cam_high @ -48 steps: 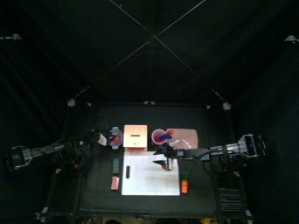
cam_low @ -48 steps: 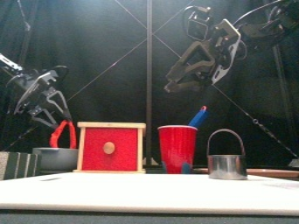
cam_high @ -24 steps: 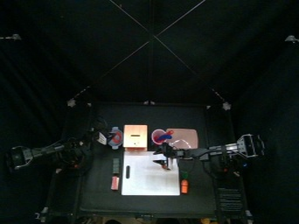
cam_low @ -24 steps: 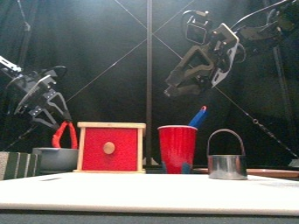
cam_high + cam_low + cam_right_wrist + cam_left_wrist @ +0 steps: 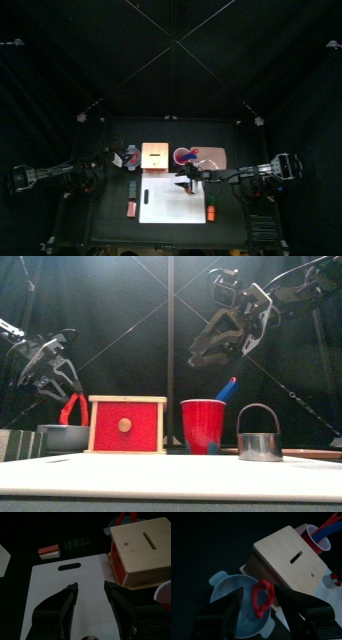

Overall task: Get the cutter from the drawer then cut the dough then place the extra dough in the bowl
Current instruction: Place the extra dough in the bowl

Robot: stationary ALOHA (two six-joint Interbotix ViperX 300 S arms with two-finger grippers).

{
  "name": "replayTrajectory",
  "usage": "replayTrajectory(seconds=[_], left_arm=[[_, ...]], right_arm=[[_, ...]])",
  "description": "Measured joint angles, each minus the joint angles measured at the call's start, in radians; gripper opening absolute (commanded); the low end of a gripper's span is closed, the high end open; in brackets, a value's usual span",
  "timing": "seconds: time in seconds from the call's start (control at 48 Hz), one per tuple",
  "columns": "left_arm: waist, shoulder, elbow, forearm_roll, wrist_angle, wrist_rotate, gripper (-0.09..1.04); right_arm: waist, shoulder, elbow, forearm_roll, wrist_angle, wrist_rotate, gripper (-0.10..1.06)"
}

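Right gripper [image 5: 221, 344]: fingers spread, empty, high in open air. The round metal cutter with a wire handle [image 5: 259, 436] stands upright well below them, just beside the red cup [image 5: 203, 426]. The flat white cutting board [image 5: 87, 572] lies under them. Left gripper [image 5: 259, 592]: fingers spread, red dough hanging from a fingertip, above the blue-grey bowl [image 5: 231, 584].

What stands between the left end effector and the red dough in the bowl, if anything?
Nothing visible does. The open left end effector hangs above the bowl, and the red dough touches its fingertip.
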Motion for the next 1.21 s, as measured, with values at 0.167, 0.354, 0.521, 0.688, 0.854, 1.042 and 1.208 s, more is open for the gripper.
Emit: replayTrajectory(seconds=[0.167, 0.354, 0.521, 0.688, 0.854, 1.042, 1.208], left_arm=[[-0.018, 0.0, 0.008, 0.003, -0.021, -0.002, 0.88], [-0.026, 0.0, 0.008, -0.002, -0.015, -0.002, 0.88], [-0.101, 0.0, -0.014, -0.002, -0.014, -0.002, 0.88], [-0.12, 0.002, -0.029, -0.002, -0.014, -0.002, 0.88], [-0.126, 0.0, -0.034, -0.002, -0.014, -0.002, 0.88], [-0.123, 0.0, -0.034, 0.012, -0.017, 0.002, 0.88], [-0.072, 0.0, -0.032, 0.043, -0.028, -0.003, 0.88]], right_arm=[[-0.002, 0.0, -0.002, 0.002, 0.0, 0.0, 0.83], [-0.002, 0.0, 0.0, 0.005, 0.0, 0.0, 0.83], [-0.002, 0.0, 0.0, 0.009, 0.0, 0.0, 0.83], [-0.002, 0.0, 0.0, 0.015, 0.0, 0.0, 0.83], [-0.002, 0.0, 0.0, 0.018, 0.0, 0.0, 0.83], [-0.002, 0.0, -0.002, 0.018, 0.0, 0.0, 0.83], [-0.005, 0.0, 0.0, 0.018, 0.0, 0.0, 0.83]])
